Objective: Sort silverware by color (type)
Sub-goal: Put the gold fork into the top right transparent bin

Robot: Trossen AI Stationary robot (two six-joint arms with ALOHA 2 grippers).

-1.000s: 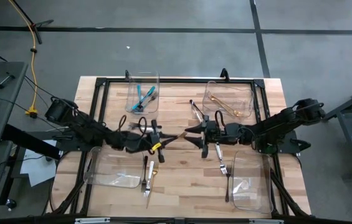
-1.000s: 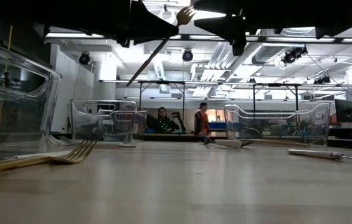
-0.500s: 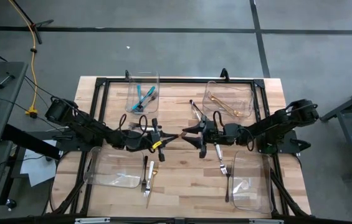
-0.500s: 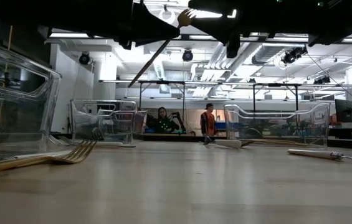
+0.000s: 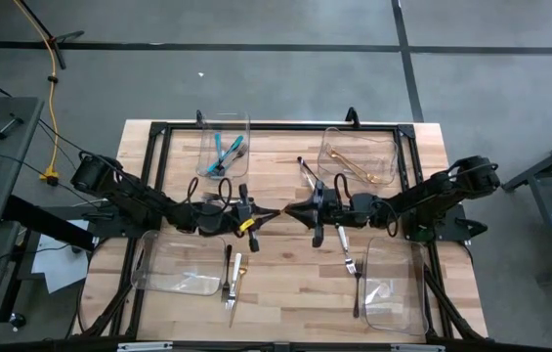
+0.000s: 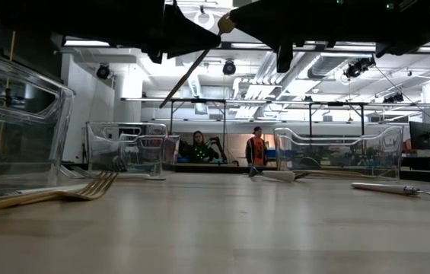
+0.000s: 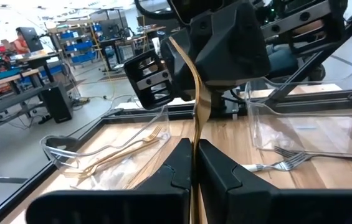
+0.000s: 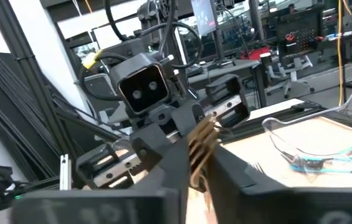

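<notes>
A gold fork (image 7: pixel 197 93) hangs in the air over the table's middle between my two grippers, which meet tip to tip. My left gripper (image 5: pixel 272 213) is shut on its handle, and my right gripper (image 5: pixel 293 210) is shut on its tined end (image 8: pixel 202 138). In the low view the handle (image 6: pixel 188 72) slants down toward the table's left, clear of the wood. More silverware lies on the table: a steel fork and a gold fork (image 5: pixel 233 276) near the front, a white-handled fork (image 5: pixel 346 250), and dark pieces (image 5: pixel 307 174). My left gripper pinches the fork's handle (image 7: pixel 192 146) between its two fingers, below the curved neck. The fingers reach in level from the table's left. The handle's free end hangs below them, slanting down. My right gripper pinches the fork's head at the tines (image 8: pixel 204 130) between its two fingers, coming about level from the table's right. The fork is clear of the table.
Clear bins stand at the table's corners: far left with teal pieces (image 5: pixel 225 152), far right with gold pieces (image 5: pixel 359 161), near left (image 5: pixel 173 266) and near right (image 5: pixel 393 288). A dark utensil (image 5: pixel 358 291) lies beside the near right bin. People stand in the room behind (image 6: pixel 255 148).
My right gripper has closed its fingers on the fork's tined end, which stood free between open fingers a second ago. My left gripper and the fork have kept their place.
</notes>
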